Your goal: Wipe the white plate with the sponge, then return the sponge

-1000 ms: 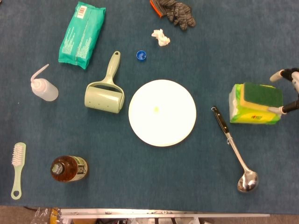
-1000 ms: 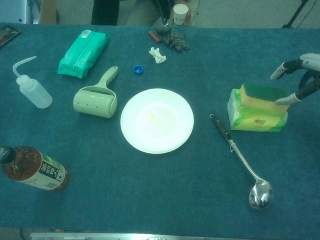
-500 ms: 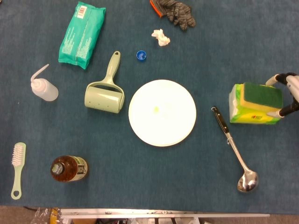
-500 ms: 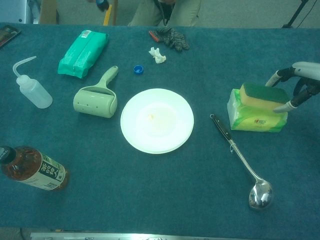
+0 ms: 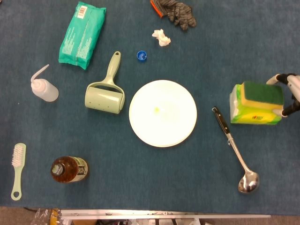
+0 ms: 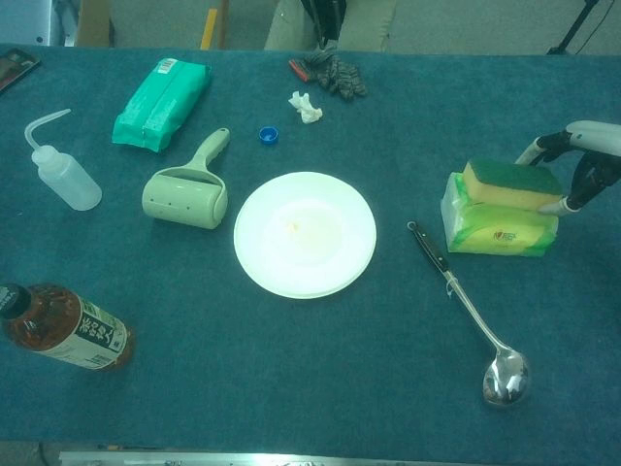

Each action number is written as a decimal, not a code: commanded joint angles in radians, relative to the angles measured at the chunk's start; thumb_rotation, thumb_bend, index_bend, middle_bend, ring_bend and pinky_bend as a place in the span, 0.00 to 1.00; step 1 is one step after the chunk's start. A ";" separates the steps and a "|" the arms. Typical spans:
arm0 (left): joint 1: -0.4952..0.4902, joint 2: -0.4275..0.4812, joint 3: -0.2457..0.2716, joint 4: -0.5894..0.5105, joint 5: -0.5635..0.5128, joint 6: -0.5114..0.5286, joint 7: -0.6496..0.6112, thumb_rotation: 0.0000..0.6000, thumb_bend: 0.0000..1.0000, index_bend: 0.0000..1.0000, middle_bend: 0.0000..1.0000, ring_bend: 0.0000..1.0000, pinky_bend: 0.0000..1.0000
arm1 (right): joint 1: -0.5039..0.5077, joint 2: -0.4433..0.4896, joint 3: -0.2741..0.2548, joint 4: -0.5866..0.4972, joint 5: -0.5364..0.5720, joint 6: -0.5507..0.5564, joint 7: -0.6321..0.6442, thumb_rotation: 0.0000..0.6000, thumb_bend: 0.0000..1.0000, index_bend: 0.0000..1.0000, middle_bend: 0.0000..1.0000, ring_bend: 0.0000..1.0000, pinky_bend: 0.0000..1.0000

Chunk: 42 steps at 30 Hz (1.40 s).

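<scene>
The white plate lies mid-table with a small yellowish smear near its middle. The yellow sponge with a green top rests on a green-and-yellow tissue pack at the right. My right hand reaches in from the right edge. Its fingers are spread on either side of the sponge's right end, one behind it and one at its front corner. The sponge still lies flat on the pack. My left hand is not visible in either view.
A steel ladle lies right of the plate. A lint roller, blue cap, squeeze bottle, teal wipes pack, brown bottle, brush, glove and crumpled tissue lie around.
My right hand has dropped slightly and its fingers have come closer around the sponge's right end. The sponge has shifted a little on the pack.
</scene>
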 commanded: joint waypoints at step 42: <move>0.028 -0.006 0.005 0.029 0.014 0.047 -0.056 1.00 0.37 0.28 0.17 0.04 0.02 | 0.333 -0.128 -0.013 -0.124 0.096 0.126 -0.438 1.00 0.27 0.43 0.33 0.28 0.59</move>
